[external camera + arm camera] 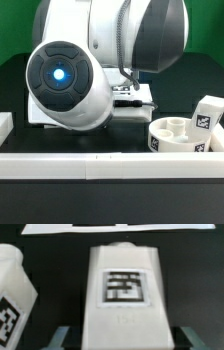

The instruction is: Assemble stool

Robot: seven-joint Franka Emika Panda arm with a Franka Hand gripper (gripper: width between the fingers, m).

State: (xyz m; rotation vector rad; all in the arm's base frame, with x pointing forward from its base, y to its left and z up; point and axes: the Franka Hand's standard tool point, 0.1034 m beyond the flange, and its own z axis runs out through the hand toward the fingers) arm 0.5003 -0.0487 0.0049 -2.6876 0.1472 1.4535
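In the wrist view a white leg block (pixel 125 286) with a black-and-white tag lies on the black table, between my gripper's (pixel 125 337) two fingers. The fingertips (pixel 62 335) stand on either side of its near end, with a dark gap on each side, so the gripper is open and straddles the block. A second tagged leg block (pixel 14 300) lies beside it. In the exterior view the round white seat (pixel 178 138) with sockets sits at the right. Another leg block (pixel 208 113) stands in it. The gripper is hidden there behind the arm's body.
The marker board (pixel 120 228) lies just beyond the leg block's far end and shows partly behind the arm (pixel 135 98). A long white rail (pixel 100 165) runs along the table's front. A white piece (pixel 5 125) sits at the exterior view's left edge.
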